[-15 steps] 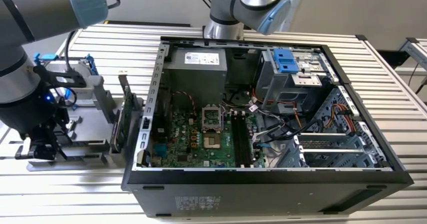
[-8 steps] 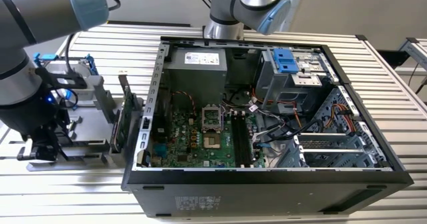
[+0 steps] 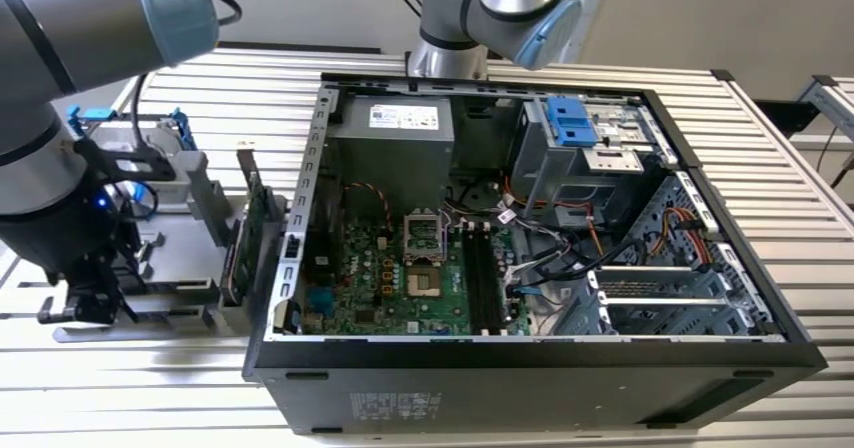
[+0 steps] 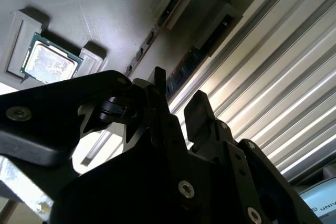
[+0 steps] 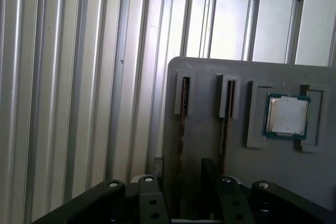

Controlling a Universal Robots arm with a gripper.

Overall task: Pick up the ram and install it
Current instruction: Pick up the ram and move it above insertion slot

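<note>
In the first wrist view the ram (image 5: pixel 181 129) stands edge-on in a slot of a grey holder plate (image 5: pixel 210 77). My gripper (image 5: pixel 184 177) is open, with one dark finger on each side of the stick and a gap showing. The second wrist view has the ram (image 4: pixel 184 69) as a dark strip running up from between the fingertips (image 4: pixel 197 108) of the gripper (image 4: pixel 178 98). From the exterior view, the gripper (image 3: pixel 87 303) is low over the holder (image 3: pixel 174 293) at that view's left, outside the computer case (image 3: pixel 534 358). The motherboard's long memory slots (image 3: pixel 483 278) lie inside the case.
A processor chip (image 5: pixel 287 115) sits in a recess of the holder plate beside a second slot (image 5: pixel 228 98). A tall green expansion card (image 3: pixel 247 233) stands between holder and case. A second arm's base (image 3: pixel 467 28) is behind the case. The ribbed metal table (image 3: pixel 134 388) surrounds everything.
</note>
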